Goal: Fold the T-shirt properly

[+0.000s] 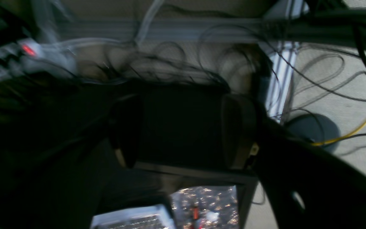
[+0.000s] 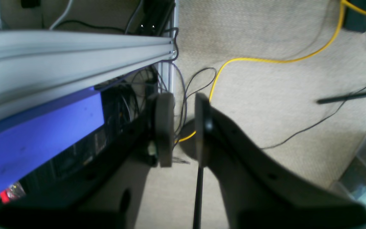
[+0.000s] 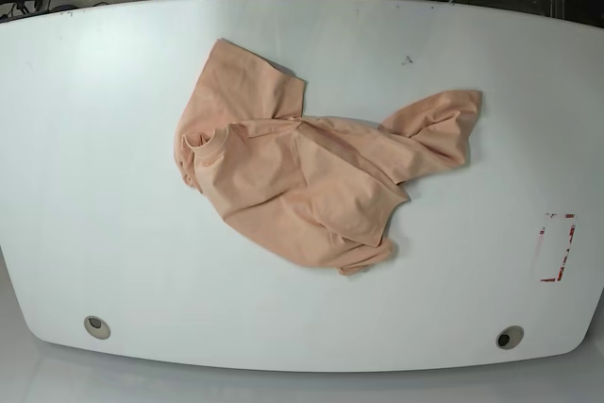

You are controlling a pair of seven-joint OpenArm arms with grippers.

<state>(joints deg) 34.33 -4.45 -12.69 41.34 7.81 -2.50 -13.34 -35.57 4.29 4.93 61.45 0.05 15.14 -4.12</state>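
Folding has not begun: the T-shirt [image 3: 307, 176] lies crumpled mid-bench [image 3: 85, 139], both arms away over the floor. My left gripper [image 1: 183, 132] is about half open, my right gripper [image 2: 184, 130] nearly closed, both empty. Next I should reach in and spread it flat.

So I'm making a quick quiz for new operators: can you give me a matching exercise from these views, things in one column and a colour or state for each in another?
Things:
1. T-shirt
2. floor cable
3. right tool
4. table

Colour or state:
a. yellow
b. white
c. peach, crumpled
d. pads a small gap apart, holding nothing

Pairs: 1-c, 2-a, 3-d, 4-b
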